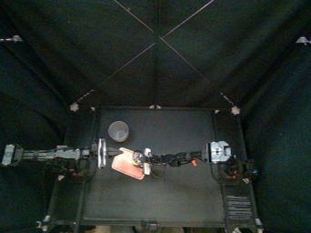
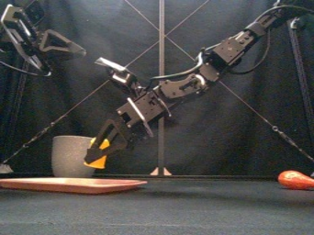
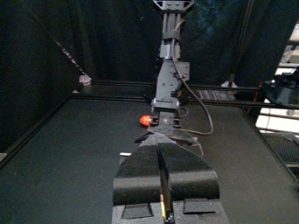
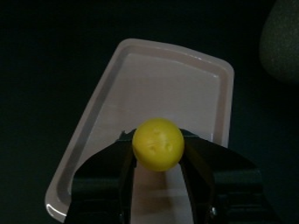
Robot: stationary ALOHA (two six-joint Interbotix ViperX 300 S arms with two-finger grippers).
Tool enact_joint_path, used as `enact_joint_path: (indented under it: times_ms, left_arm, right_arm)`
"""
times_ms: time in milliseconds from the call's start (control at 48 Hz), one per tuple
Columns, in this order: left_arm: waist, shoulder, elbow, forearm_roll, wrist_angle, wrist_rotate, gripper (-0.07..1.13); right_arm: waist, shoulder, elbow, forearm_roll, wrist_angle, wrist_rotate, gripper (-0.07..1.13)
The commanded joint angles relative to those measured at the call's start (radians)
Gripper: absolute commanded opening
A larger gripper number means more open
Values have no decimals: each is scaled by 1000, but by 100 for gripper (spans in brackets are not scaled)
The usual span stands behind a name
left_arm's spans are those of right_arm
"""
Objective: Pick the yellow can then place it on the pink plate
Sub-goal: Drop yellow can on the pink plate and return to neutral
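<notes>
Directly over the pink plate (image 4: pixel 140 79), the right gripper (image 4: pixel 156 150) is clamped on the yellow can (image 4: pixel 156 140), which hangs clear of the plate's surface. Bare plate shows around the can, and a grey cup (image 2: pixel 72 151) stands behind the plate. The left gripper (image 3: pixel 163 171), jaws together, rests left of the plate. Any print on the can is too small to read.
</notes>
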Motion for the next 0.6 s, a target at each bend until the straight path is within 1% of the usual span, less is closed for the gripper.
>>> enact_joint_path:
  times_ms: [21,417,604]
  left_arm:
    - [6,5,-14,3,-5,2,2]
    - [12,5,-12,6,-3,2,2]
    - [12,5,-12,6,-3,2,2]
  right_arm:
    - [-6,-15,-37,8,25,-2,70]
    - [-3,3,-44,55,35,-2,87]
    - [-6,-20,-37,52,32,-3,88]
